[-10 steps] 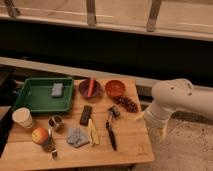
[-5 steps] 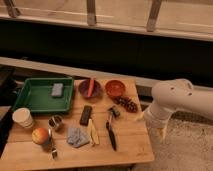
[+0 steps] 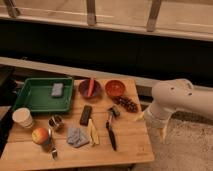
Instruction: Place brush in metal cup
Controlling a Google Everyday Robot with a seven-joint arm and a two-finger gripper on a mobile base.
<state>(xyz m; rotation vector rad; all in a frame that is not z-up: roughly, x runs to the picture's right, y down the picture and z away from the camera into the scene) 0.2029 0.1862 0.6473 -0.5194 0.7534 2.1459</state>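
Brush (image 3: pixel 111 133) on table (image 3: pixel 131 146) — apart from metal cup (image 3: pixel 55 121), grey block (image 3: pixel 57 89) in tray (image 3: pixel 34 96), gripper (image 3: pixel 162 131) beyond table's right, grip unclear.

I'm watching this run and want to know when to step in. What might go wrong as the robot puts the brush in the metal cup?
1. The gripper hangs beyond the right edge of the table, and the metal cup sits far left, so the carry would cross clutter.
2. The brush lies near a black bar, which is also dark. A grasp might take the bar instead.
3. The long brush may tip the short cup.
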